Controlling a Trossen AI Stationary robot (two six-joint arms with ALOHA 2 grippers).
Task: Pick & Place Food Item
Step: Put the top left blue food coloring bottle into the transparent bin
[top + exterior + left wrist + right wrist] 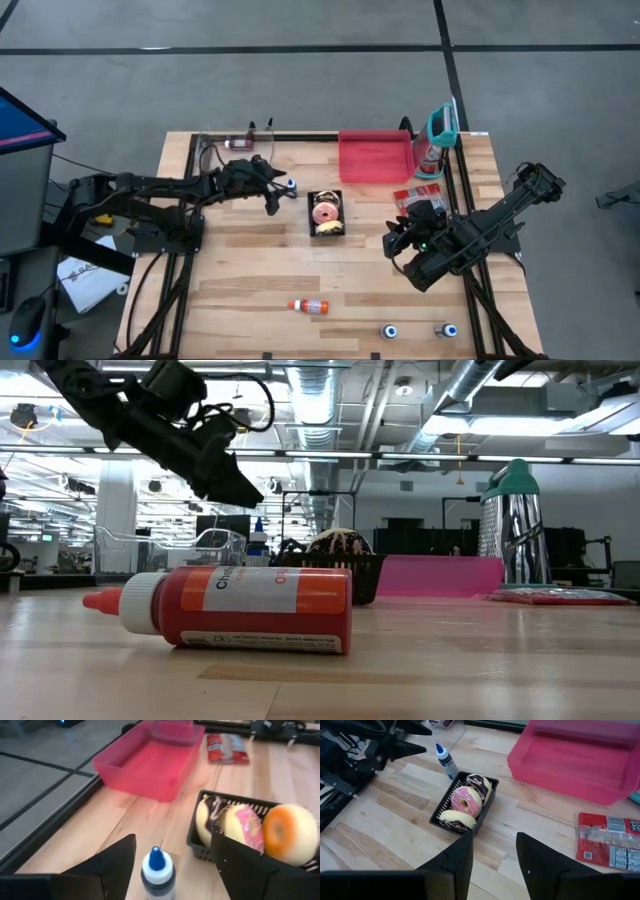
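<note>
A black basket [327, 214] in the middle of the table holds three donuts standing on edge: a chocolate one [206, 816], a pink one [243, 826] and an orange one [291, 833]. My left gripper [274, 193] hovers open just left of the basket, above the table. A small blue-capped bottle [157, 872] stands upright just ahead of its fingers, untouched. My right gripper [398, 238] hangs open, high at the basket's right, with nothing between its fingers [495, 836]. A pink tray [375, 156] lies at the far edge.
A red sauce bottle [310, 305] lies on its side near the front edge, with two small blue-capped bottles [390, 330] to its right. A red snack packet [415, 195] and a metal grater [440, 135] sit right of the tray.
</note>
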